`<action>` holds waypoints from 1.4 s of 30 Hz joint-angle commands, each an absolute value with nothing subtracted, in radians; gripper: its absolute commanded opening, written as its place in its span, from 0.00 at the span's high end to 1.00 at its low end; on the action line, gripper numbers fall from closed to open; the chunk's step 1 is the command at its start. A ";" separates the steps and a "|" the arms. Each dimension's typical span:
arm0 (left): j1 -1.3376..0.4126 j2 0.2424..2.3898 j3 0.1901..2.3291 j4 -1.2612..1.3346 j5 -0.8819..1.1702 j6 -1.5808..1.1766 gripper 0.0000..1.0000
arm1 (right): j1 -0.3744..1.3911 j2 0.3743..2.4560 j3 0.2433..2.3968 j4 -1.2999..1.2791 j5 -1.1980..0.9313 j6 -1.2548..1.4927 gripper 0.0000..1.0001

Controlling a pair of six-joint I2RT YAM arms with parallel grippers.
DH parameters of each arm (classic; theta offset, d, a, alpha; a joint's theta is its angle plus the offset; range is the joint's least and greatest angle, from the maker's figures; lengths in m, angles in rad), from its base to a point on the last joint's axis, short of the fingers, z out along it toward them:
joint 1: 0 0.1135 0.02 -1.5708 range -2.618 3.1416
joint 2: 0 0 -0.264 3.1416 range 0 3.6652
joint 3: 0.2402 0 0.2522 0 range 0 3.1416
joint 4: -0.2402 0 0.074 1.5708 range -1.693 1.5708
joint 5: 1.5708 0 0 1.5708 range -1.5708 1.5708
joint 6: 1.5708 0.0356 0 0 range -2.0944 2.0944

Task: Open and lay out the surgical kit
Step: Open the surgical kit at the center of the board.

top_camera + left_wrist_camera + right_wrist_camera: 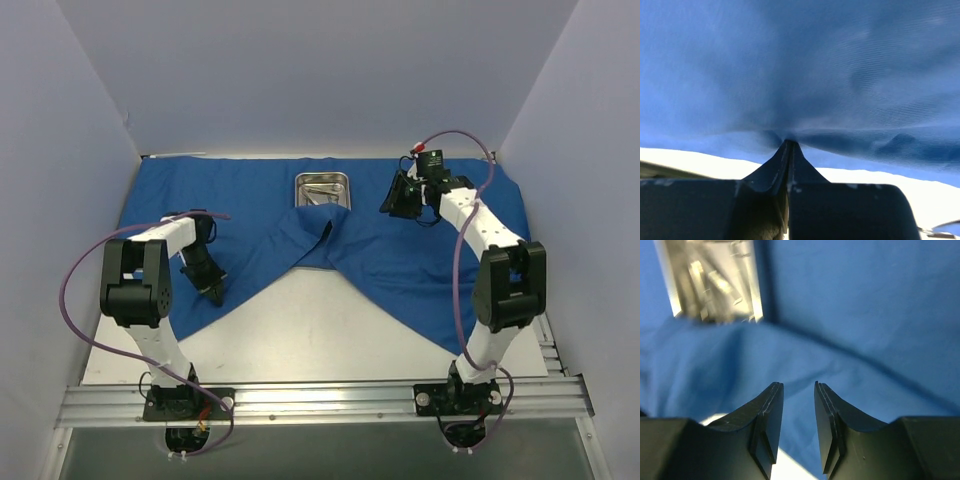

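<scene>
Left hand (211,286) is pinching the blue wrap (420,250) near its near-left edge, jaws together on the fabric; in the wrist view the cloth is bunching right at the tips (789,145). Right hand (401,199) is hovering over the wrap just right of the steel tray (322,190), jaws partly apart (799,400), nothing between them. The wrap is lying spread across the far half of the bench (300,330), its near edge forming an inverted V. The tray is sitting at far centre on the wrap, a fold overlapping its near edge. Instruments (320,193) are lying inside the tray, blurred in the right wrist view.
</scene>
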State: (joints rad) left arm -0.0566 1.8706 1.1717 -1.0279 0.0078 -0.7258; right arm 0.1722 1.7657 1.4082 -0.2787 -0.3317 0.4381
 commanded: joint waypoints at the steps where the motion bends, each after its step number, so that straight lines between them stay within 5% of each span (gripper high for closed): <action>1: -0.060 1.865 1.140 -1.129 -0.126 -0.697 0.98 | 0.144 1.889 1.459 -0.220 -0.290 0.477 0.68; 11: -0.052 1.810 1.085 -1.213 -0.195 -0.664 0.98 | 0.114 2.167 1.623 -0.186 -0.285 0.491 0.91; 18: -0.006 1.698 1.138 -1.269 -0.204 -0.634 0.98 | 0.103 2.217 1.617 -0.248 -0.238 0.494 0.93; 24: -0.063 1.533 1.316 -1.074 0.046 -0.453 0.95 | 0.100 2.232 1.615 -0.272 -0.229 0.463 0.94; 31: -0.117 1.739 1.350 -0.924 0.233 -0.509 0.98 | 0.087 2.237 1.629 -0.285 -0.229 0.446 0.94; 42: -0.161 1.884 1.190 -0.876 0.051 -0.650 0.98 | 0.077 2.243 1.595 -0.245 -0.235 0.439 0.98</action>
State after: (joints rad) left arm -0.1398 1.8759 1.1973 -0.8764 0.1570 -0.5911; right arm 0.0971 2.2051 1.6184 -0.2062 -0.2783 0.4683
